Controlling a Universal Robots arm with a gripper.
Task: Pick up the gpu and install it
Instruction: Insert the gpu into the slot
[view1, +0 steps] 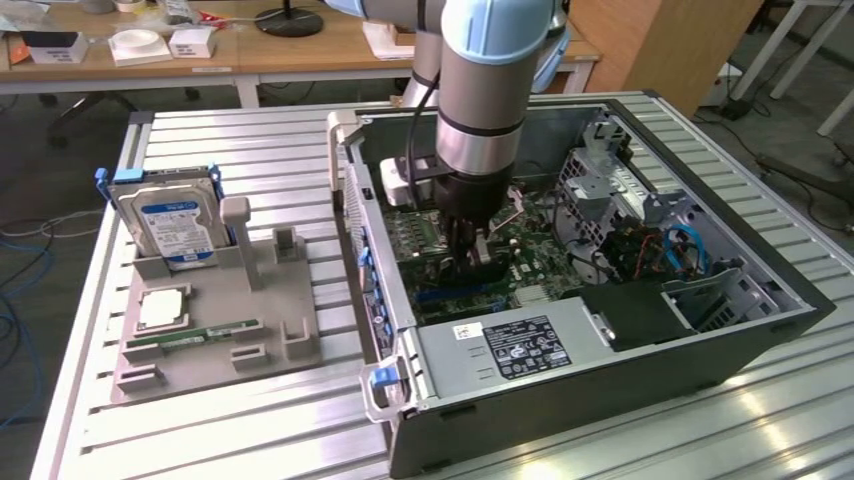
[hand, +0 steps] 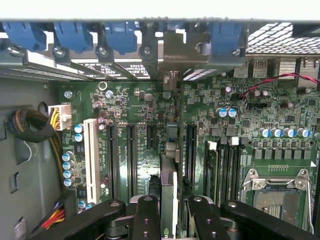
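Exterior view: the robot arm (view1: 481, 90) is reaching down from the upper centre of the frame into an open computer case (view1: 747, 330), which is lying on its side on a slatted metal table (view1: 240, 430). The gripper (view1: 474, 262) is standing over the green motherboard (view1: 541, 265) at mid-frame; the gpu cannot be made out clearly here. At the left of the frame a grey parts tray (view1: 287, 340) is holding an upright hard drive (view1: 171, 225) with a blue label, a flat memory stick (view1: 194, 335) and a small square chip (view1: 160, 308). A wooden desk (view1: 267, 55) is running along the top of the frame.

Wrist view: the gripper (hand: 170, 220) is showing at the bottom centre, its black fingers (hand: 146, 220) standing narrowly apart and clamping the gpu (hand: 169, 185), a thin card seen edge-on. The gpu is standing upright between black expansion slots (hand: 131, 150), its silvery end bracket (hand: 182, 50) lying against the case's rear wall at upper centre, among blue slot latches (hand: 75, 35). An empty processor socket (hand: 277, 197) is sitting at lower right, a white slot (hand: 91, 155) at left
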